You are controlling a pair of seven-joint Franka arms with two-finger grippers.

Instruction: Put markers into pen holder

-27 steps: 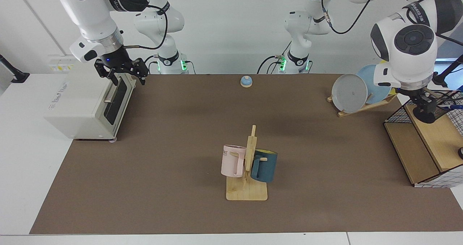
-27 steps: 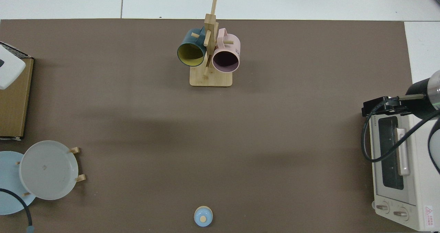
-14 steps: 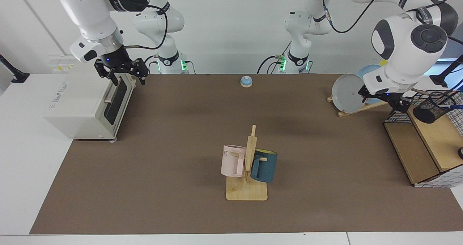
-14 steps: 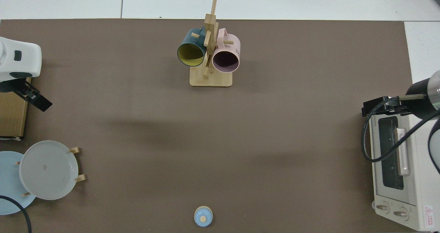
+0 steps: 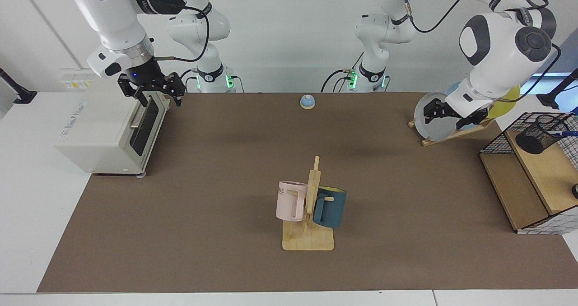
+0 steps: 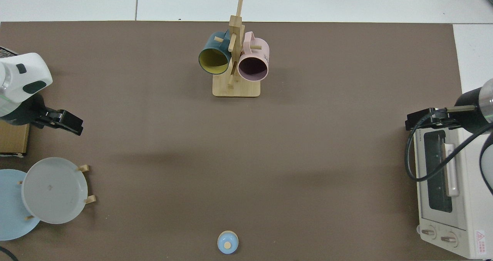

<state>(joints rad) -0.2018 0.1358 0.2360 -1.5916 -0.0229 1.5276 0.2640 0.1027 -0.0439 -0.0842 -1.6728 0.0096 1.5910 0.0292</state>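
Marker (image 5: 566,133) seemingly lodged in pen holder (image 5: 537,138) on basket (image 5: 493,143) shelf at right edge, blue end tipped rightward past rim. Left gripper (image 5: 434,109) nearer, well left, before grey plate (image 5: 429,124); nothing visibly carried, grip unreadable. Right gripper (image 5: 158,94) splayed, waiting by toaster oven (image 5: 104,130).

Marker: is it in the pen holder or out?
In, it seems: the marker pokes from the mouth of the pen holder. The left claw hangs by the plates; the right claw waits at the toaster oven.

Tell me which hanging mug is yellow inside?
The dark blue mug on the wooden mug tree; the pink mug beside it is dark purplish inside.
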